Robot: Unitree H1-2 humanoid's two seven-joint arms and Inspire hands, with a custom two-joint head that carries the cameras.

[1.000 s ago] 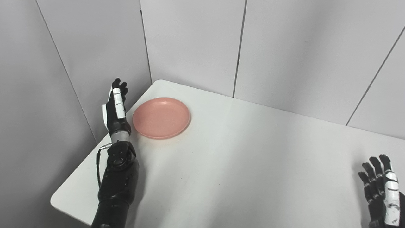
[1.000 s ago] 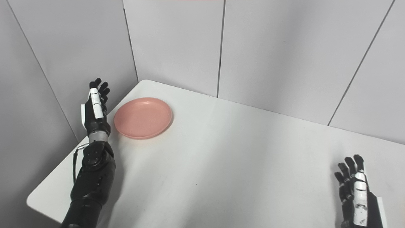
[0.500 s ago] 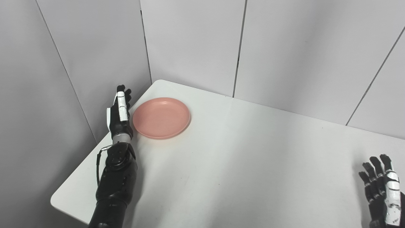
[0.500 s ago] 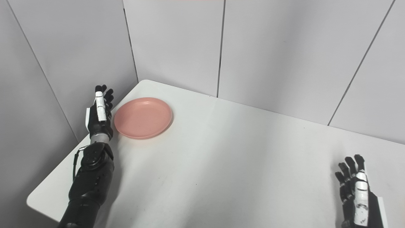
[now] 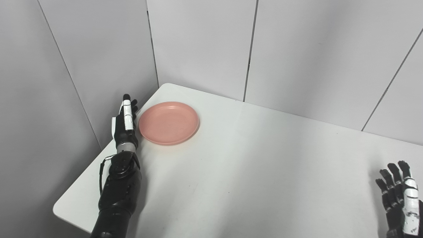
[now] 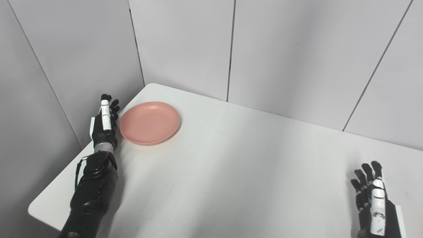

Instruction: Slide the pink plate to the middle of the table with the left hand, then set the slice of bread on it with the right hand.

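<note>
The pink plate (image 5: 169, 122) lies empty on the white table (image 5: 251, 172) near its far left corner. My left hand (image 5: 124, 122) is open, fingers straight and pointing away, on edge just left of the plate's rim; I cannot tell whether it touches the rim. It also shows in the right eye view (image 6: 104, 124) beside the plate (image 6: 149, 122). My right hand (image 5: 400, 195) is open and empty at the bottom right, low over the table's near right part. No slice of bread is in view.
Grey wall panels (image 5: 205, 43) close in the table at the back and left. The table's left edge (image 5: 99, 158) runs right beside my left forearm (image 5: 119, 191).
My left hand has dropped lower and moved right, closing up to the plate's left rim. The plate and my right hand have stayed where they were.
</note>
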